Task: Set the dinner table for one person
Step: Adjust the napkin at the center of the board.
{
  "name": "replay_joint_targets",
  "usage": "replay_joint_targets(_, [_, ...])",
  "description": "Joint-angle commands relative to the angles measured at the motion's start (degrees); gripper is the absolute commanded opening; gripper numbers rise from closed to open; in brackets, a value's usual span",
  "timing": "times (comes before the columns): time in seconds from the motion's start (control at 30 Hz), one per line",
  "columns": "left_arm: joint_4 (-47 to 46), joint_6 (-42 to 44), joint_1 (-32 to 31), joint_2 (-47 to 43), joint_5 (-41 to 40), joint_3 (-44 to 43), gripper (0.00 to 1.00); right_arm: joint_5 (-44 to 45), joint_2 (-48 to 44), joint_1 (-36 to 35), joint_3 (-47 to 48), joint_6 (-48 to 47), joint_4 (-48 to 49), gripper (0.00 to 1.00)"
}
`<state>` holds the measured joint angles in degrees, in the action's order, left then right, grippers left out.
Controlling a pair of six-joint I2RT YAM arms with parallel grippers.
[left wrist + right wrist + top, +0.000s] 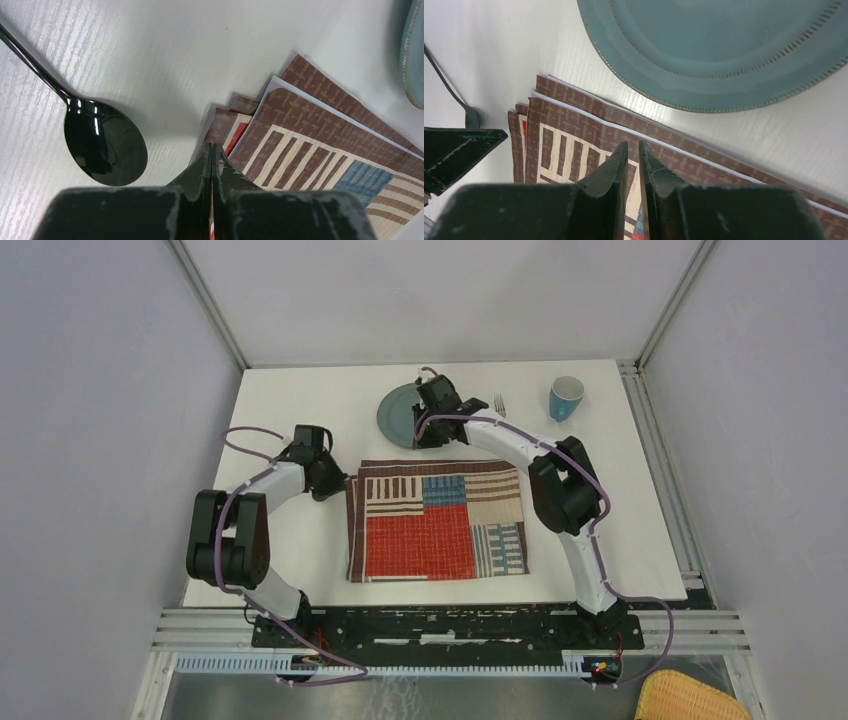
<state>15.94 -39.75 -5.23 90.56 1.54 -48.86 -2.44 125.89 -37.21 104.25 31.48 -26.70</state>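
as the bench (300, 400) looks stiff, smooth and fixed, take no hold of it | left jaws pressed together | right jaws slightly apart, empty

No legible text, no labels, no numbers — nothing readable on the dinner table (300, 400)
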Motion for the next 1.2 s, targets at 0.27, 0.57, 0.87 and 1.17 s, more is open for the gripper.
replay_joint_targets(0.27, [-2.8, -0.1, 0.0, 3.1, -0.7, -1.8, 0.02, -0.7, 7.6, -2.4, 11.6, -3.0, -2.2, 0.07])
replay_joint_targets(0.57, [-2.1, 0.2, 0.0, 4.1, -0.8, -2.8, 0.02, -2.3, 11.9, -3.7, 16.7, -3.4, -2.6, 0.07])
replay_joint_targets(0.87, [-1.2, 0.2, 0.0, 4.4, -1.4, -2.6, 0.02, -3.1, 15.8, -4.1, 19.6, -2.9, -2.8, 0.07])
replay_joint_targets(1.17, [-0.9, 0.2, 0.0, 4.0, -1.4, -2.4, 0.02, -3.2, 17.1, -4.4, 20.5, -3.1, -2.8, 0.06])
